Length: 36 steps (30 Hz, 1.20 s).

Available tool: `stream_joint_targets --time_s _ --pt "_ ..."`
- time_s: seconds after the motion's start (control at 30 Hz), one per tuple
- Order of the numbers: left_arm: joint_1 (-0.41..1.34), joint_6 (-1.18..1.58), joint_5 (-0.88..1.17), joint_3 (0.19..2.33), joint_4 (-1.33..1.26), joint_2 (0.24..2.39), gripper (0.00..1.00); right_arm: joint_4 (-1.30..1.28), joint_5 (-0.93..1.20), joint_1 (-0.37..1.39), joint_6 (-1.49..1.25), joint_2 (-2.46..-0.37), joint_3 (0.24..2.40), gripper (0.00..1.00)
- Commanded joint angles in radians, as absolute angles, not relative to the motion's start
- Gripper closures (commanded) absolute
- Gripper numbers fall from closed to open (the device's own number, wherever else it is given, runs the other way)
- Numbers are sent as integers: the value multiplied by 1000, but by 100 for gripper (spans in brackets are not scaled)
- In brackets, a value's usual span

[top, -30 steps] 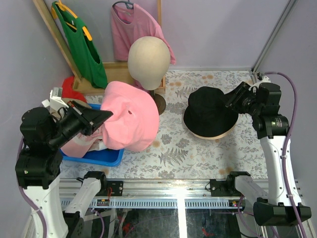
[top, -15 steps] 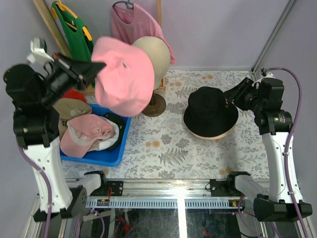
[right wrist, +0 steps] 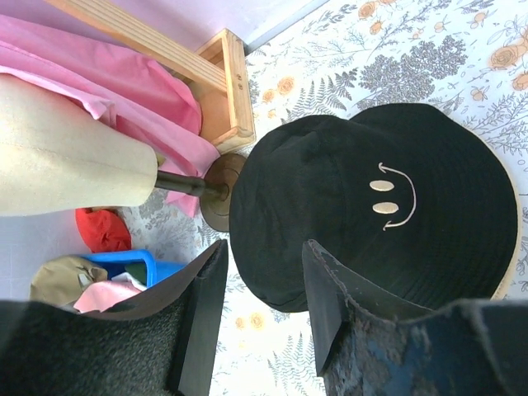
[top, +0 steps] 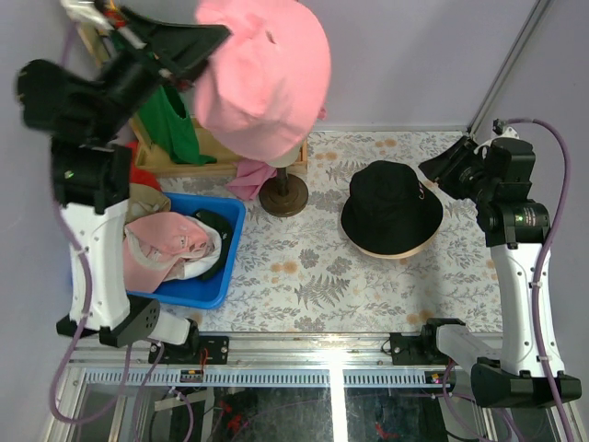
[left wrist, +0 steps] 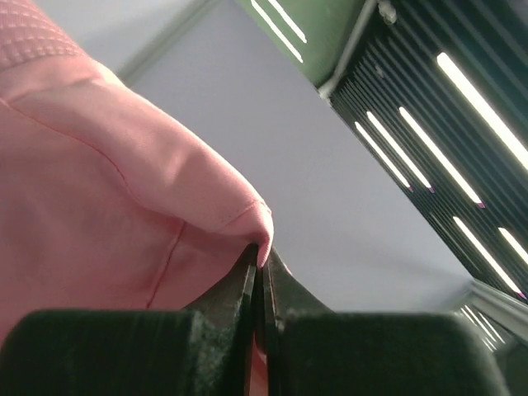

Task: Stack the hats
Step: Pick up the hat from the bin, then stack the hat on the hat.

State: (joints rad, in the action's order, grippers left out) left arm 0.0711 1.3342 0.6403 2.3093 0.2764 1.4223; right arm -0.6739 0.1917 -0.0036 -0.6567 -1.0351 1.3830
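Right wrist, black hat (right wrist: 330, 190) (embroidered smiley (right wrist: 394, 196))

Two bucket hats: pink hat (top: 267, 69), black hat (top: 391, 207). Three caps in one bin (top: 189, 296): pink cap (top: 166, 247), tan cap (top: 147, 198), dark cap (top: 217, 224). One mannequin head (right wrist: 66, 161). Two garments: green top (top: 170, 124), pink shirt (right wrist: 107, 87). Two grippers: left gripper (left wrist: 262, 252), right gripper (right wrist: 264, 247).

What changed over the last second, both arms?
Left gripper, shut on the pink bucket hat throughout, swung it from over the blue bin up and back. It now hangs high, hiding the mannequin head from the top camera. Right gripper, open and empty, backed slightly off the black hat. That hat and the caps in the bin stayed put.
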Motion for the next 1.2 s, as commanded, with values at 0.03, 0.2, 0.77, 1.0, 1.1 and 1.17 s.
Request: stream_joint_targets --time_s 0.03,0.2,0.77,1.0,1.1,1.17 --pt "376 1134 542 2319 225 1528 100 -701 157 0 -661 -1039 1456 52" --pt "561 994 452 2300 267 1598 100 -749 115 -1 -644 -1032 1498 52" --pt "753 866 320 2094 309 1722 100 -778 -103 -2 -661 -875 1399 48" --pt "765 823 328 2074 381 1794 100 -741 -101 -2 -670 -849 1318 47" --pt "764 803 315 2044 394 1808 100 -717 -101 -2 -679 -835 1277 47" --pt "764 785 312 2044 410 1822 100 -701 -101 -2 -683 -832 1252 47"
